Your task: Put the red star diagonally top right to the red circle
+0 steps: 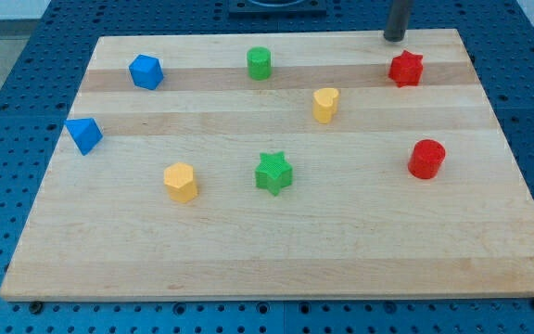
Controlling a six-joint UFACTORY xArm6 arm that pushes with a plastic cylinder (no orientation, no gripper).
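Toward the frame's lower right, the red circle (426,159) sits on the tabletop (276,260); farther up, the red star (405,69) lies slightly left of it. Beyond, my tip (395,38) hovers just above the star, no jaws fitted. Approach step; next I judge a rightward nudge is needed.

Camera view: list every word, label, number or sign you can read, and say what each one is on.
None. No readable text shows in this view.
The wooden board is bare grain, with no print.
The blocks, such as the red star, the red circle and the green star, carry only plain surfaces, no marks.
My tip, at the board's top edge above the red star, is plain dark.
The blue perforated table shows only holes.
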